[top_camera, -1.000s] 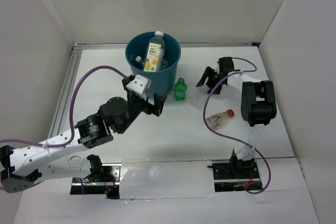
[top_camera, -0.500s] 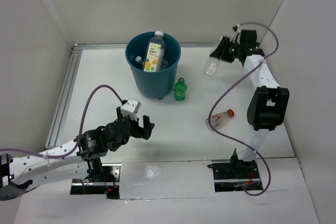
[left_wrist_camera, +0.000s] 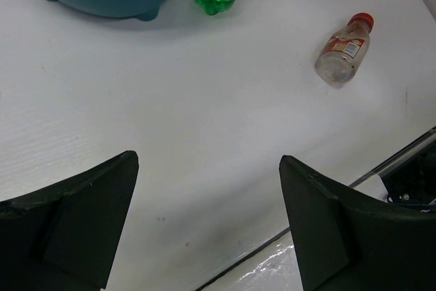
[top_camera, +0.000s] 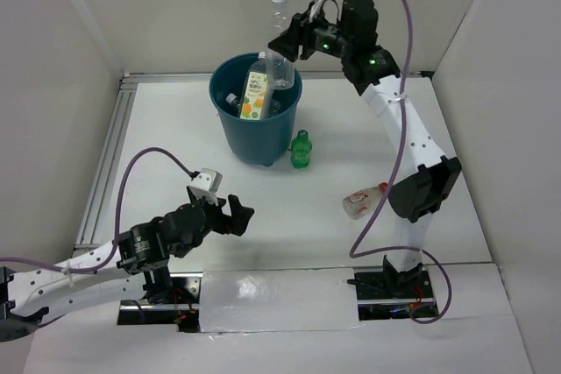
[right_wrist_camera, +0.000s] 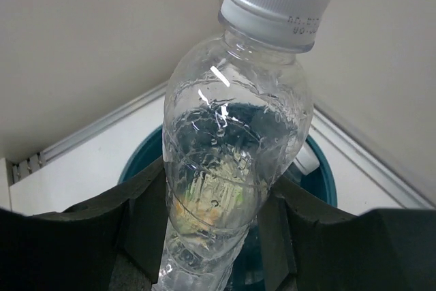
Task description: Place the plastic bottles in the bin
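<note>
Left tool (top_camera: 232, 214) first: it hangs low over the near-left part of the white worktop (top_camera: 175, 146), jaws spread wide with nothing between them. The left wrist view confirms it, bare white surface showing between the two dark fingers (left_wrist_camera: 68, 216).

Moving right, the bin (top_camera: 254, 129) stands on the worktop toward the back, and it has stock in it. The labelled bottle (top_camera: 257, 85) leans against the far rim with its white cap up, and a clear bottle (top_camera: 231, 100) lies lower beside it.

Above the bin's right rim, high in the air, is the clear water bottle (top_camera: 280, 24), upright with its white cap on top. The right tool (top_camera: 289, 44) is clamped on its lower body. From the right wrist camera the fingers (right_wrist_camera: 136, 216) press on both sides of the bottle (right_wrist_camera: 231, 168), and the teal rim (right_wrist_camera: 146, 158) sits below it.

Just beside the bin's right foot stands the green bottle (top_camera: 301, 149), upright on the worktop. Further right and nearer, well apart from the bin, the red-capped bottle (top_camera: 364, 199) lies on its side.
</note>
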Controlling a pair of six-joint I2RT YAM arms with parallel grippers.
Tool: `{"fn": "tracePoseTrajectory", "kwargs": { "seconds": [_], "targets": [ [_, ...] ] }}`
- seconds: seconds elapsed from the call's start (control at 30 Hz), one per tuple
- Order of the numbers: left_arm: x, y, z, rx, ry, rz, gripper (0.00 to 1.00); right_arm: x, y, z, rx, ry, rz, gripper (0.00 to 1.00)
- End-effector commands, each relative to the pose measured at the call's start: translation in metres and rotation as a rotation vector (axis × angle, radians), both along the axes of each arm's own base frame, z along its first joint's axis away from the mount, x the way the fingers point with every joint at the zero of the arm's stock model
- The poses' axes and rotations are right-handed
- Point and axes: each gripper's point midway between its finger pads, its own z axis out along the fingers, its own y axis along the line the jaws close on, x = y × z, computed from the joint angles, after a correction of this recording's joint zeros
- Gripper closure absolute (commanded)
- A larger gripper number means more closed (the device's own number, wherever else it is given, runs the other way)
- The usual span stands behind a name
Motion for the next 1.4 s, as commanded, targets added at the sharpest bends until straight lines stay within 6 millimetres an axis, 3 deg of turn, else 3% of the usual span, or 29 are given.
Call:
{"fn": "tracePoseTrajectory", "kwargs": {
  "seconds": [0.0,0.2,0.23,0.37,0.4,0.47,0.53,0.6,0.63,0.67,0.73,0.77,0.83,0.9,0.97,1.03,1.07,1.1,1.13,1.17,1.2,1.23,1.27,1.3,1.33,1.37],
  "targets": [
    [-0.003,-0.003,0.011,-0.084,-0.003,-0.001,0.03,0.026,0.010,-0.033,-0.058,0.023,-0.064,0.83],
    [-0.006,-0.001,0.012,-0.104,0.009,-0.005,0.05,0.043,0.009,-0.089,-0.160,0.075,-0.123,0.83],
    [-0.006,-0.002,0.013,-0.111,0.014,-0.002,0.05,0.045,0.007,-0.108,-0.189,0.103,-0.132,0.83],
    [-0.007,-0.004,0.009,-0.095,0.018,-0.015,0.05,0.042,0.007,-0.152,-0.266,0.145,-0.118,0.74],
    [-0.006,-0.006,0.009,-0.094,0.018,-0.015,0.05,0.038,0.005,-0.153,-0.276,0.146,-0.115,0.52],
    [-0.006,-0.010,0.010,-0.088,0.017,-0.028,0.03,0.025,0.014,-0.146,-0.291,0.111,-0.068,0.26],
    [-0.003,-0.016,0.014,-0.073,-0.005,-0.048,0.00,0.014,0.013,-0.133,-0.295,0.086,-0.036,0.08],
    [-0.001,-0.022,0.017,-0.060,-0.020,-0.065,0.00,0.003,0.017,-0.122,-0.292,0.063,-0.006,0.02],
    [0.004,-0.029,0.025,-0.049,-0.045,-0.075,0.00,-0.006,0.014,-0.097,-0.271,0.026,0.000,0.00],
    [0.005,-0.031,0.018,-0.017,-0.041,-0.080,0.00,-0.006,0.014,-0.097,-0.271,0.026,0.000,0.00],
    [0.010,-0.043,0.032,-0.024,-0.072,-0.099,0.00,-0.013,0.011,-0.080,-0.260,0.003,-0.003,0.00],
    [0.013,-0.051,0.026,0.020,-0.074,-0.121,0.00,-0.022,0.009,-0.065,-0.238,-0.015,0.001,0.00],
    [0.019,-0.065,0.040,0.001,-0.106,-0.135,0.00,-0.025,-0.003,-0.052,-0.229,-0.032,-0.019,0.02],
    [0.022,-0.081,0.037,0.034,-0.126,-0.172,0.00,-0.031,-0.019,-0.029,-0.210,-0.072,-0.049,0.06],
    [0.028,-0.097,0.054,0.000,-0.164,-0.186,0.00,-0.037,-0.037,-0.015,-0.201,-0.096,-0.089,0.21],
    [0.035,-0.110,0.066,0.004,-0.200,-0.203,0.00,-0.030,-0.066,-0.024,-0.214,-0.064,-0.147,0.37],
    [0.035,-0.123,0.058,0.033,-0.193,-0.227,0.00,-0.036,-0.077,-0.021,-0.209,-0.068,-0.153,0.54],
    [0.038,-0.128,0.059,0.047,-0.197,-0.231,0.00,-0.036,-0.087,-0.030,-0.221,-0.048,-0.158,0.62],
    [0.040,-0.131,0.056,0.066,-0.186,-0.233,0.00,-0.036,-0.097,-0.052,-0.245,0.000,-0.155,0.66],
    [0.043,-0.138,0.054,0.083,-0.175,-0.235,0.00,-0.035,-0.116,-0.064,-0.266,0.022,-0.167,0.66],
    [0.042,-0.138,0.048,0.105,-0.166,-0.235,0.00,-0.052,-0.117,-0.079,-0.280,0.057,-0.082,0.62],
    [0.042,-0.136,0.047,0.108,-0.152,-0.221,0.00,-0.058,-0.125,-0.110,-0.346,0.054,-0.022,0.53],
    [0.040,-0.134,0.037,0.121,-0.130,-0.219,0.00,-0.063,-0.138,-0.125,-0.363,0.067,0.002,0.40],
    [0.038,-0.127,0.040,0.103,-0.127,-0.205,0.00,-0.082,-0.137,-0.135,-0.353,0.074,0.084,0.26],
    [0.035,-0.123,0.040,0.076,-0.112,-0.195,0.00,-0.085,-0.140,-0.146,-0.390,0.018,0.123,0.04],
    [0.031,-0.114,0.025,0.088,-0.087,-0.191,0.00,-0.096,-0.139,-0.177,-0.395,0.067,0.161,0.00]
  ]
}}
